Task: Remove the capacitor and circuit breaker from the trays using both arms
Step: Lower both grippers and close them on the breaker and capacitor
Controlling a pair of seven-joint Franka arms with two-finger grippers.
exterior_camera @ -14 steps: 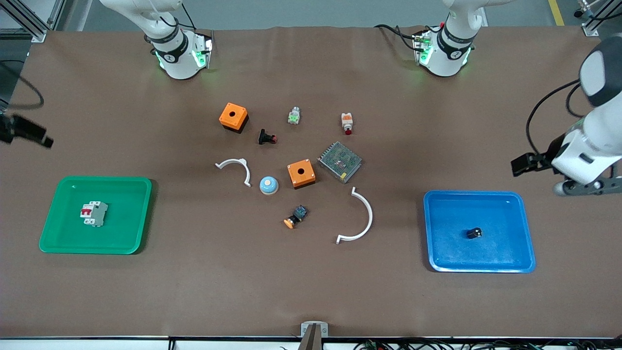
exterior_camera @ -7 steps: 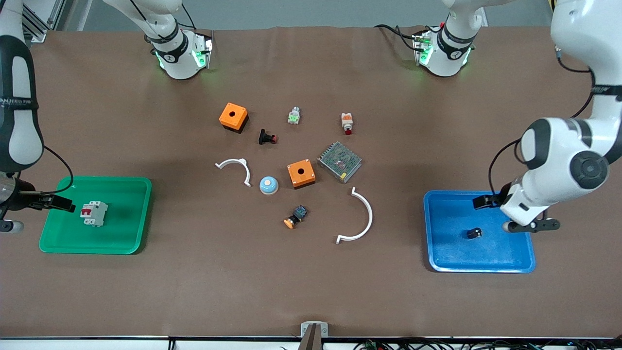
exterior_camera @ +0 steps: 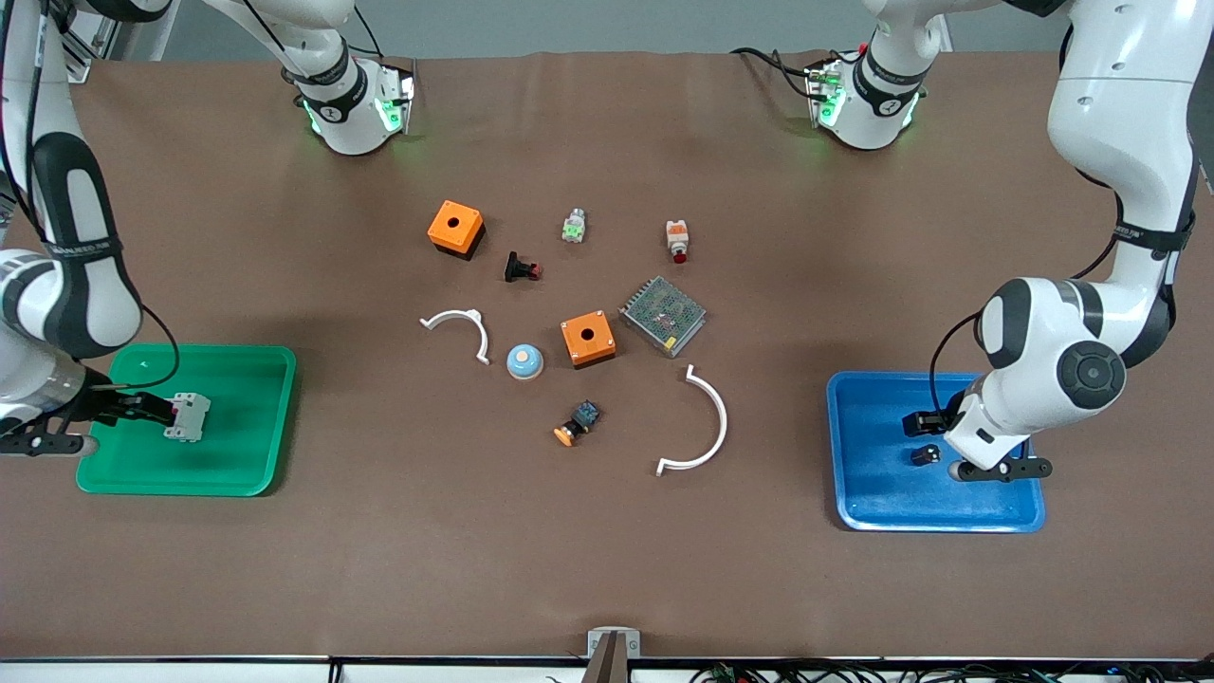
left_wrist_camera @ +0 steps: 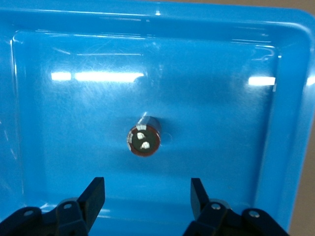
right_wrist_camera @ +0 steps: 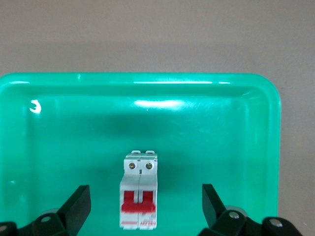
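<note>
The capacitor (exterior_camera: 926,455), a tiny black stubby cylinder, lies in the blue tray (exterior_camera: 882,498) at the left arm's end of the table. My left gripper (exterior_camera: 933,444) hangs low over that tray, open and empty. In the left wrist view the capacitor (left_wrist_camera: 145,139) lies on the tray floor (left_wrist_camera: 74,123), just ahead of the left gripper (left_wrist_camera: 147,196) and in line with its gap. The breaker (exterior_camera: 188,415), grey-white with a red lever, lies in the green tray (exterior_camera: 237,446). My right gripper (exterior_camera: 156,415) is open beside it. In the right wrist view its jaws (right_wrist_camera: 145,199) straddle the breaker (right_wrist_camera: 139,196) without touching it.
Mid-table lie two orange boxes (exterior_camera: 455,228) (exterior_camera: 588,339), a black red-tipped button (exterior_camera: 521,268), a white-orange button (exterior_camera: 677,240), a metal mesh unit (exterior_camera: 664,315), a blue dome (exterior_camera: 524,360), an orange-capped button (exterior_camera: 577,423) and two white arcs (exterior_camera: 707,427) (exterior_camera: 462,327).
Both arms have swung in from the table ends and come down. The left gripper is now low over the blue tray and the right gripper at the breaker. Neither part has moved.
</note>
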